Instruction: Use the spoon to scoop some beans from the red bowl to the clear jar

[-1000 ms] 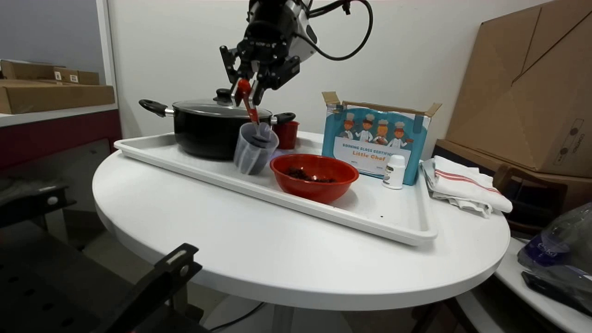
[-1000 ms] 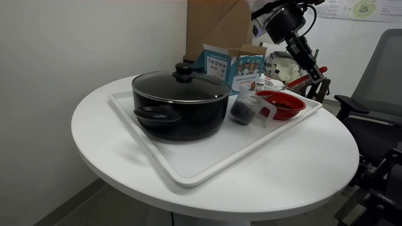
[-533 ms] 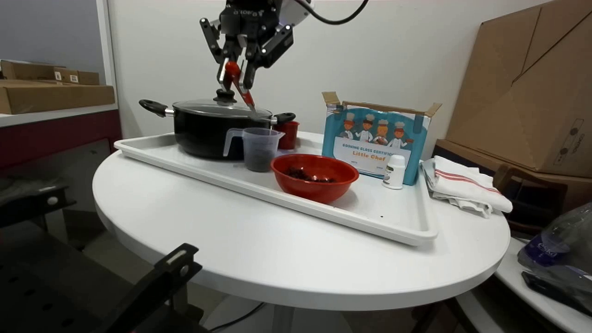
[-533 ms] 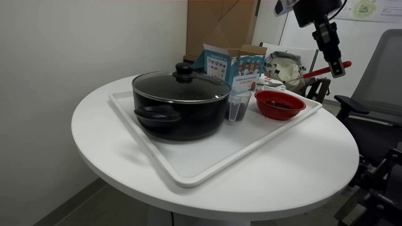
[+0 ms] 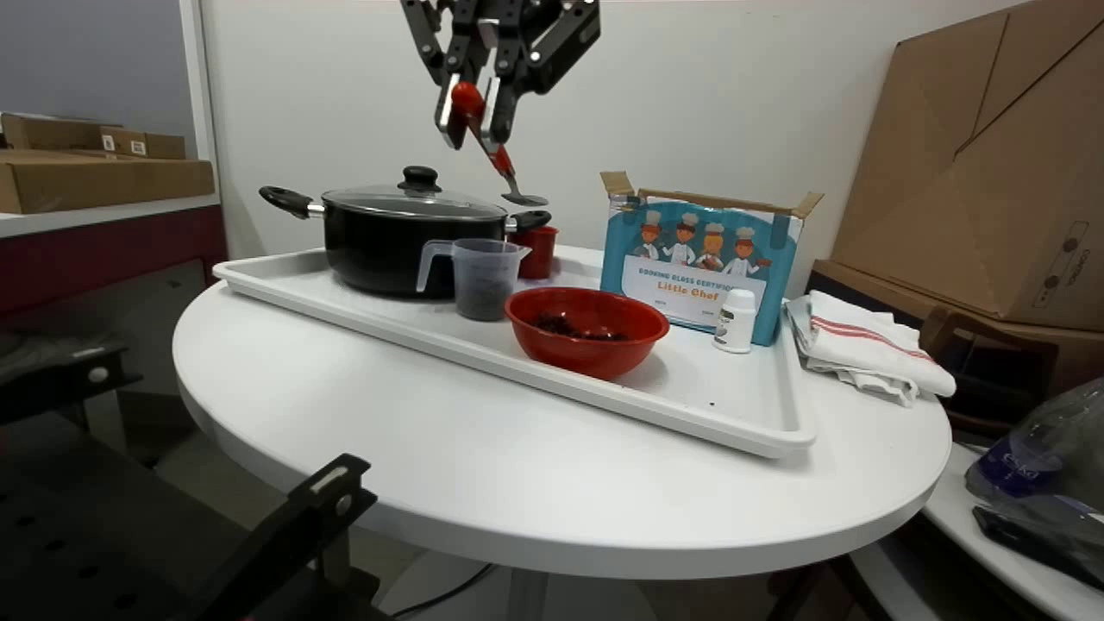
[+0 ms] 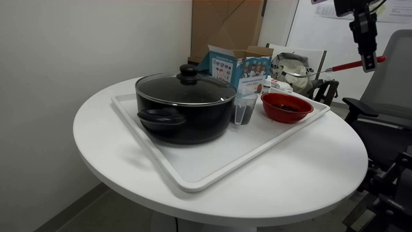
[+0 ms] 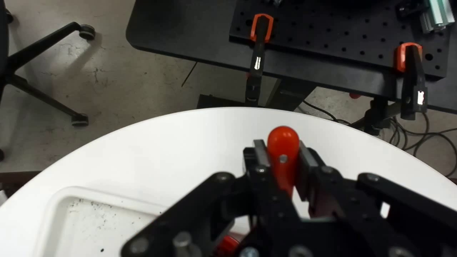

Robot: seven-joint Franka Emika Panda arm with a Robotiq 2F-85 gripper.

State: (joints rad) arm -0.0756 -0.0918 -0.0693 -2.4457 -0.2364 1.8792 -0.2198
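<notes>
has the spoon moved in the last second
Yes. In an exterior view, the spoon has moved up and to the picture's right, farther from the black pot.

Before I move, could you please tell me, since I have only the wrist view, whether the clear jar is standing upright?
Observer: Yes, the clear jar stands upright in both exterior views.
Operator: Thank you; is the spoon touching it anywhere?
Observer: No, the scoop end hangs in the air, higher than its rim and apart from it.
Operator: And could you tell me what is in the red bowl?
Observer: Dark beans lie in the bottom of it.
</notes>
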